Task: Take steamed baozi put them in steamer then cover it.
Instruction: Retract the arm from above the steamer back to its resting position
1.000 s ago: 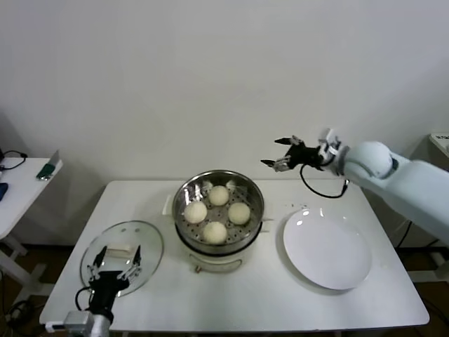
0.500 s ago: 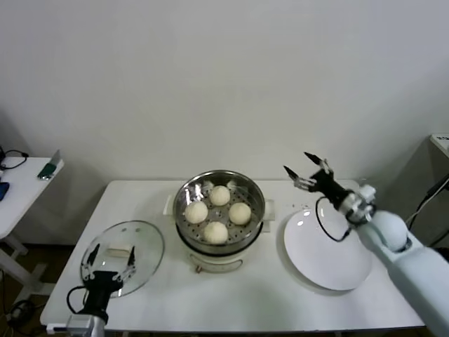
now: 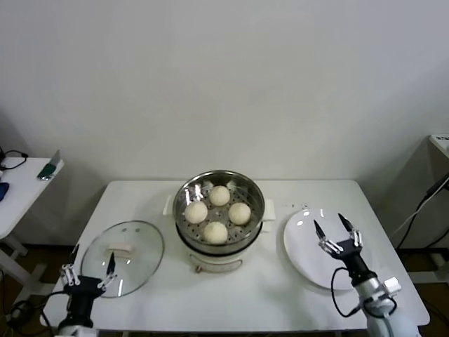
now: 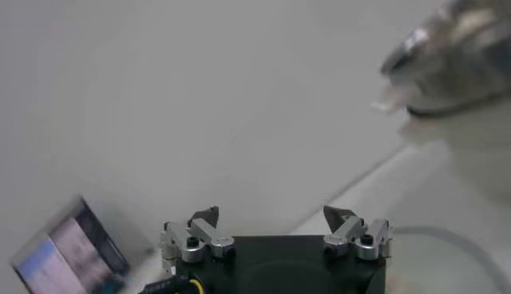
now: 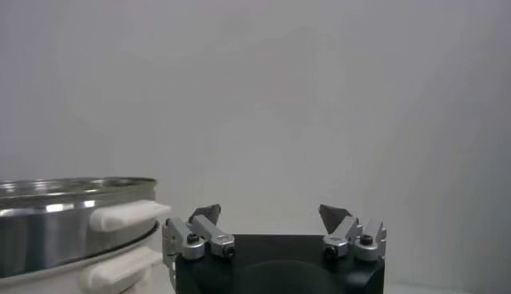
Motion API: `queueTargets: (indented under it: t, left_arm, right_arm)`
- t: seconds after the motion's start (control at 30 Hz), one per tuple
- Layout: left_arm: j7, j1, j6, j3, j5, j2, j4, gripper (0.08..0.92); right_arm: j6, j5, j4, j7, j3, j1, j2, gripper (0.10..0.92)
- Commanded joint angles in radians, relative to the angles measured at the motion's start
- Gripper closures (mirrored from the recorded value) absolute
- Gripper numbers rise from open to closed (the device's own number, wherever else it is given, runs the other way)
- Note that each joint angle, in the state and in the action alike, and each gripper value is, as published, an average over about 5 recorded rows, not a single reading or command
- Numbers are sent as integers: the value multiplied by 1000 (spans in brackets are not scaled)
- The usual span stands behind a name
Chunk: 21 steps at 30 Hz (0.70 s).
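Sitting in steamer [image 3: 219, 210] mid-worktop [image 3: 259, 295]: 4 baozi [image 3: 217, 213]. Cover [image 3: 123, 256] flat on worktop at its left. Left gripper [image 3: 88, 277] by cover's near edge, right gripper [image 3: 338, 236] over plate [image 3: 309, 263]; both w/ fingers wide, empty.

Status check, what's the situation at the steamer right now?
Both hands open: left hand by cover, right hand over plate. Four baozi in steamer, uncovered. Nothing blocking.

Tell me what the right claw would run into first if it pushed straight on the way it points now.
Probably nothing on the table: the right claw, open above the white plate, points up toward the back wall. The steamer sits off to one side of that line.
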Motion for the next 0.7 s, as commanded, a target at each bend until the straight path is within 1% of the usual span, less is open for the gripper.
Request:
queueTargets:
  t: [0.03,0.13,0.23,0.37,0.7]
  left_arm:
    - [-78,9,-21,-7,189,2,-11,177]
    - [-144,23,-20,-12,481,29,49,177]
    - [-194,-2,-16,-2,641,41,132,177]
    - [-239,-77,-21,9,713,45,250,177]
    - [-285,-225,-37,22,820,56,494,177]
  right_arm:
    - [137,-45,-19,37,81,-162,126,203]
    - [141,-59,-26,42,62,-170,140,203]
    - [145,-68,-22,43,56,-178,156,203]
    - [149,-68,-8,44,57,-193,166,203]
    - [157,-64,22,46,85,-222,180,203]
